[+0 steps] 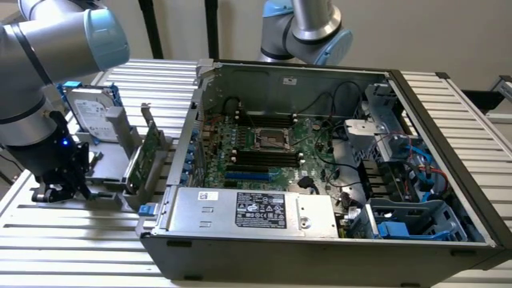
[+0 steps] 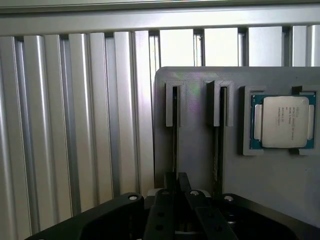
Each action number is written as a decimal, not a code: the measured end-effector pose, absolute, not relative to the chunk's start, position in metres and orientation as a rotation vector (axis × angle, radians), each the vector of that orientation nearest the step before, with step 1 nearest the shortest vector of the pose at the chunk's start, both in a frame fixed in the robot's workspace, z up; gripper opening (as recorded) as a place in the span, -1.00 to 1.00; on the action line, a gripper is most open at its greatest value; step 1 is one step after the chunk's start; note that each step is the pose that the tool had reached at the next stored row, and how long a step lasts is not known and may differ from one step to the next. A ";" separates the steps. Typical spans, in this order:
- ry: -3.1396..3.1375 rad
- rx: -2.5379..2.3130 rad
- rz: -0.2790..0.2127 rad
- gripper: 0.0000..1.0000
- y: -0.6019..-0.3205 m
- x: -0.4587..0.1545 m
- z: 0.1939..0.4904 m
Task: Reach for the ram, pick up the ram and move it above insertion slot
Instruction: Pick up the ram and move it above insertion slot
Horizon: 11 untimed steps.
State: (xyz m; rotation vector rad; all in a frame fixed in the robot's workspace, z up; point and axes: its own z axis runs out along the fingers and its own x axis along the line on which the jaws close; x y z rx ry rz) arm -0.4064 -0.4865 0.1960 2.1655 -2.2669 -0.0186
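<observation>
The ram [image 2: 175,145] stands on edge in a narrow slot of the grey tray [image 2: 280,185], with a second slot just beside it and a processor chip [image 2: 283,121] in a pocket further along. The gripper [image 2: 176,180] sits in line with that thin edge. Whether it has clamped the stick or merely straddles it, I cannot tell.

The likely trouble is a skewed hold. If the grip is off-centre or the lift is not straight, the stick could bind against the slot's guides, tilt or slip out. The way to the computer case [image 1: 448,120] also looks crowded. An expansion card [image 1: 144,159] stands upright between the tray and the case wall, so a low carry could clip it.

In the exterior view the arm enters from the upper left and folds down. Its wrist points straight at the table [image 1: 80,240], and the gripper [image 1: 57,191] is low at the lower left, well apart from the memory slots [image 1: 264,157].
</observation>
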 end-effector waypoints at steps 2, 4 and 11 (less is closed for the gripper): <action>-2.267 2.165 -0.019 -0.73 -0.487 -0.406 0.196; -2.266 2.166 -0.019 -0.73 -0.487 -0.406 0.196; -2.236 2.197 -0.018 -0.73 -0.487 -0.406 0.196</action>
